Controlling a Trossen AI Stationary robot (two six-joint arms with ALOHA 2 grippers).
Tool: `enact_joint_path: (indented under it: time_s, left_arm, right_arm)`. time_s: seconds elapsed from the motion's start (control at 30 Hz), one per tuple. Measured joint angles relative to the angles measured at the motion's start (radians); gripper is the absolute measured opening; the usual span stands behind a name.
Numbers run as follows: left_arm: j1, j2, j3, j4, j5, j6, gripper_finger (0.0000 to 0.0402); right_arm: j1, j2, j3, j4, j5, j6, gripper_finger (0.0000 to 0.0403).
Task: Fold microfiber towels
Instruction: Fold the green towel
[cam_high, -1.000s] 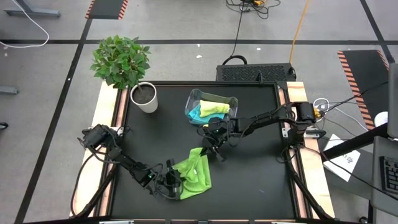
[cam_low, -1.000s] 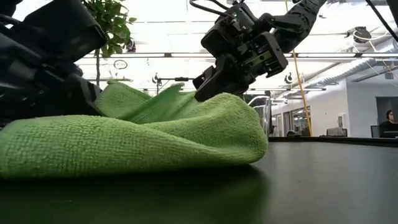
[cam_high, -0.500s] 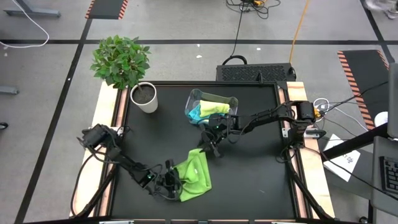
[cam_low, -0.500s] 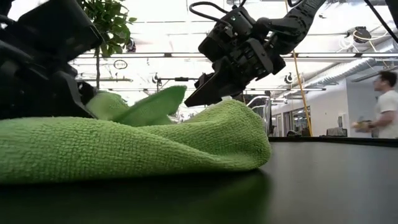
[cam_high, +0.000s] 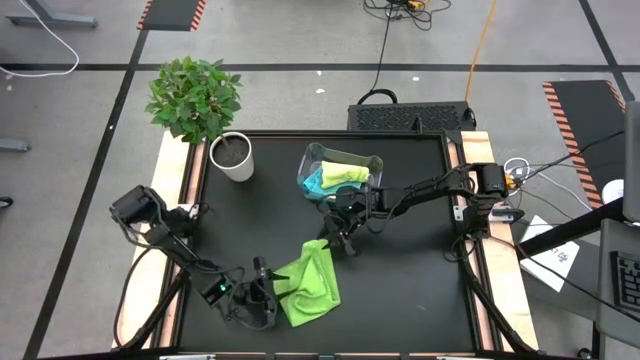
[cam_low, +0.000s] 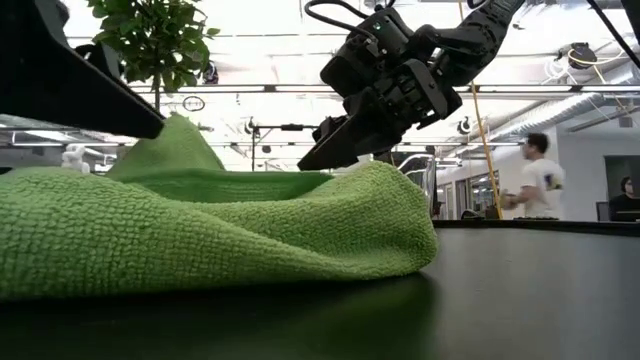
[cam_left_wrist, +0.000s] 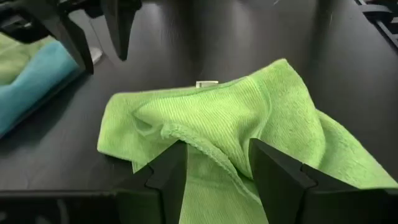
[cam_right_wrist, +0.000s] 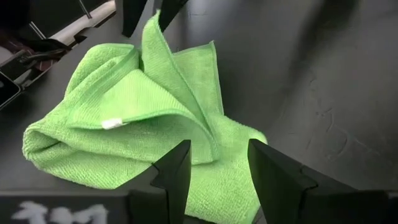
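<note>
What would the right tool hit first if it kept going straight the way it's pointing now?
Most likely the bright green towel. The right tool hangs open just above that towel's far corner, angled down toward it, and the right wrist view shows the cloth filling the space ahead of its fingers. The exact gap is unclear.

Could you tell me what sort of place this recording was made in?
Probably a robotics lab or workshop: hazard-striped floor mats, loose cables across the grey floor, and an open hall with exposed ceiling ducts.
</note>
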Motion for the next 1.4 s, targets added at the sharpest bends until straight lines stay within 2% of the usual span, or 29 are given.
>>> enact_joint_path:
  time_s: [0.2, 0.47, 0.63, 0.73, 0.83, 0.93, 1.23, 1.4]
  left_arm:
    - [-0.008, 0.001, 0.0, -0.036, -0.003, -0.069, 0.0175]
    - [-0.041, -0.014, 0.0, 0.038, -0.015, 0.004, 0.0175]
    - [-0.07, -0.032, 0.0, 0.041, -0.061, 0.039, 0.0175]
    - [-0.082, -0.033, 0.0, 0.043, -0.094, 0.048, 0.0175]
    - [-0.086, -0.033, 0.0, 0.046, -0.1, 0.063, 0.0175]
    - [-0.086, -0.033, 0.0, 0.049, -0.1, 0.064, 0.0175]
    - [-0.071, -0.033, 0.0, 0.109, -0.085, 0.097, 0.0175]
    - [-0.066, -0.033, 0.0, 0.111, -0.071, 0.097, 0.0175]
  right_arm:
    - [0.011, 0.0, -0.015, 0.001, -0.003, 0.022, 0.0149]
    - [0.097, 0.0, -0.027, -0.038, -0.029, 0.071, 0.0148]
    - [0.149, 0.0, -0.027, -0.052, 0.051, 0.075, 0.0148]
    - [0.174, 0.001, -0.027, -0.033, 0.062, 0.069, 0.0148]
    - [0.194, 0.0, -0.027, -0.029, 0.131, 0.063, 0.0148]
    - [0.198, 0.002, -0.027, -0.021, 0.153, 0.067, 0.0148]
    - [0.202, 0.162, 0.012, 0.074, 0.152, 0.104, 0.0148]
    - [0.214, 0.178, 0.055, 0.073, 0.151, 0.104, 0.0148]
